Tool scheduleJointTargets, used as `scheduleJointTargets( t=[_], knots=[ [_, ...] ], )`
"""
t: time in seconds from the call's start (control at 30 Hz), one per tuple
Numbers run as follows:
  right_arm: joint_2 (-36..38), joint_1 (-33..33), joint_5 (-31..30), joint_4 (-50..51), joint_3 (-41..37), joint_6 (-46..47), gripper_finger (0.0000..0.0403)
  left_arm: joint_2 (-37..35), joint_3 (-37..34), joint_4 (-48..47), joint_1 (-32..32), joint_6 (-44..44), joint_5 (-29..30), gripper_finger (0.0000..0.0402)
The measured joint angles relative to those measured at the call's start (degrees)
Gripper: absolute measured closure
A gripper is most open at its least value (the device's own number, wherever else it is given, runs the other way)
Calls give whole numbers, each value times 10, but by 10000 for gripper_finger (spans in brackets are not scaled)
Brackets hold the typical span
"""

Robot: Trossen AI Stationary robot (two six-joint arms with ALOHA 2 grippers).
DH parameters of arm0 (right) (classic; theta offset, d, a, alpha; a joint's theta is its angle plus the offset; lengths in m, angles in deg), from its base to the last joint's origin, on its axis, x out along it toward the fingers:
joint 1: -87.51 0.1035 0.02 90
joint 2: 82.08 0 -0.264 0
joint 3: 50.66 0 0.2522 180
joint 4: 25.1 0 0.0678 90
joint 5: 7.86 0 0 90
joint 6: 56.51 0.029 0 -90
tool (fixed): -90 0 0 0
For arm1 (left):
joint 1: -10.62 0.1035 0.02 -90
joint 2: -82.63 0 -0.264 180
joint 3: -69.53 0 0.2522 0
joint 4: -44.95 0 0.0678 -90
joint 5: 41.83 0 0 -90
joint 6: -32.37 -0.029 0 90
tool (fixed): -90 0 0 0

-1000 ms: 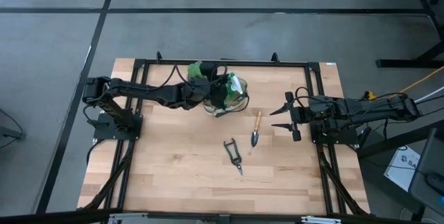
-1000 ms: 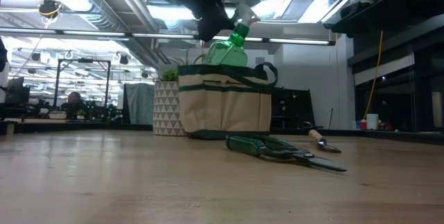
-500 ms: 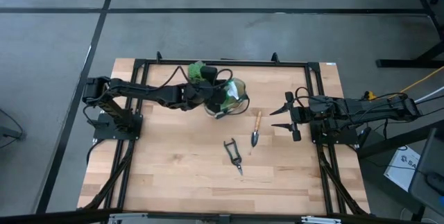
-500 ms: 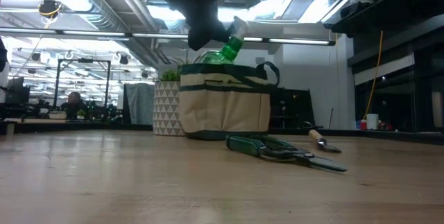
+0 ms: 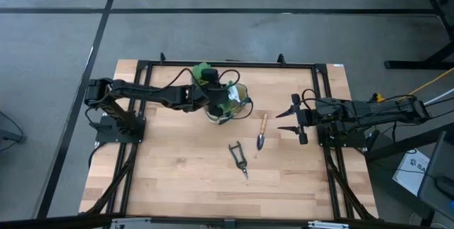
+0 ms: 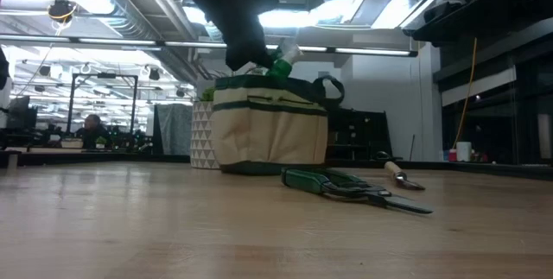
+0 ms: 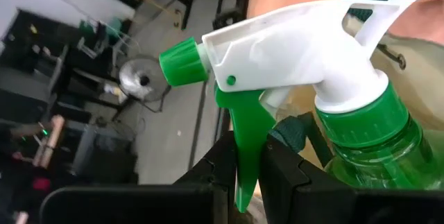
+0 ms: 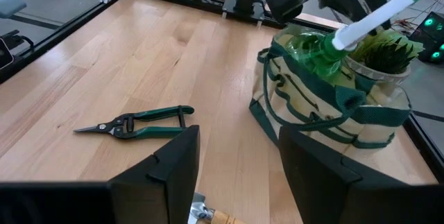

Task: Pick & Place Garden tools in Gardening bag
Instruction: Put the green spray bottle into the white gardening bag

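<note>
My left gripper (image 5: 216, 96) is over the beige gardening bag with dark green trim (image 5: 228, 105), shut on the green translucent spray bottle (image 7: 374, 148). The bottle's body is down in the bag (image 6: 270, 132); its white head (image 6: 285, 54) sticks out above the rim. Green-handled pruning shears (image 5: 239, 159) and a wooden-handled trowel (image 5: 262, 133) lie flat on the table. The hand rake is out of view. My right gripper (image 5: 291, 119) is open and empty at the table's right, its fingers (image 8: 173, 161) wide apart. My left gripper pinches the bottle's green trigger lever (image 7: 244, 137), below the white spray head, between its two fingers (image 7: 281, 172). It comes slanting down from the table's left side. The bottle is tilted, its body inside the bag and its nozzle above the rim.
A green plant in a white patterned pot (image 6: 203, 119) stands right behind the bag, also seen in the right wrist view (image 8: 381, 57). The black frame (image 5: 142, 66) rims the table. Bare wood lies toward the near edge (image 5: 177, 179).
My left gripper has gone down toward the bag and a little toward the table's left edge with the spray bottle. The bottle has sunk into the bag until only its head shows. The bag has slid slightly toward the left.
</note>
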Motion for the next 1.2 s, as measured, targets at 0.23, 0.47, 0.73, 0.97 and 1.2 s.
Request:
scheduleJointTargets(
  t=[0.23,0.47,0.73,0.97,1.2],
  knots=[
    [0,0,0,0,0,0,202,0,-9,-25,11,46,-37,368],
    [0,0,0,0,0,0,202,0,-24,-34,11,72,-53,368],
    [0,0,0,0,0,0,202,0,-24,-35,11,99,-37,338],
    [0,0,0,0,0,0,202,0,-24,-34,11,99,-4,287],
    [0,0,0,0,0,0,202,0,-5,-47,1,109,-4,241]
  ],
)
